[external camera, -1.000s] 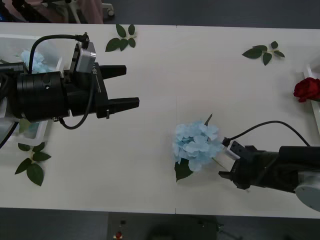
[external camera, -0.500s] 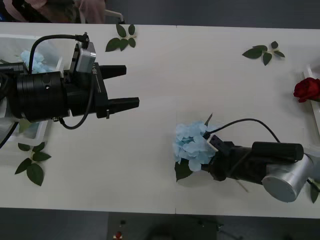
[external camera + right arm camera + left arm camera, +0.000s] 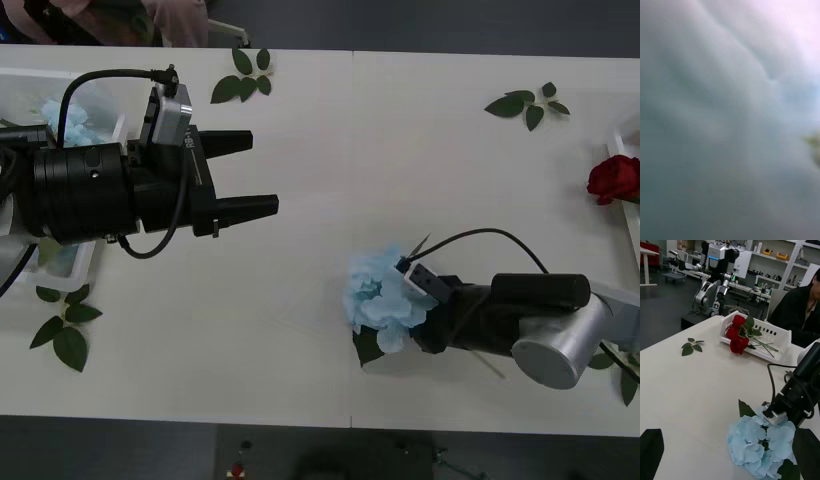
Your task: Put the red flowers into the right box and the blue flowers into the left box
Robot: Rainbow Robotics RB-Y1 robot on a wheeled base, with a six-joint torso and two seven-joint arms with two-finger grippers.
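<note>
Matt surfaces, soft petals

Smooth matt white worktop (image 3: 400,150); cloth-like blue flowers (image 3: 380,300); velvety red flowers (image 3: 738,338) in the white plastic right box (image 3: 771,333); matt black left end effector (image 3: 262,176).

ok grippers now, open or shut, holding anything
Left tool: open, empty, hovering above the table.
Right tool: pressed into the blue flower; fingers hidden, cannot tell.

A blue flower head (image 3: 385,292) is lain on the table (image 3: 330,160) near its front edge, right of centre. The right gripper (image 3: 425,310) is pressed against its right side. The left gripper (image 3: 245,175) is held over the table's left part, beside the left box (image 3: 20,85). The red flowers (image 3: 612,178) are lain in the right box (image 3: 625,135) at the far right.
</note>
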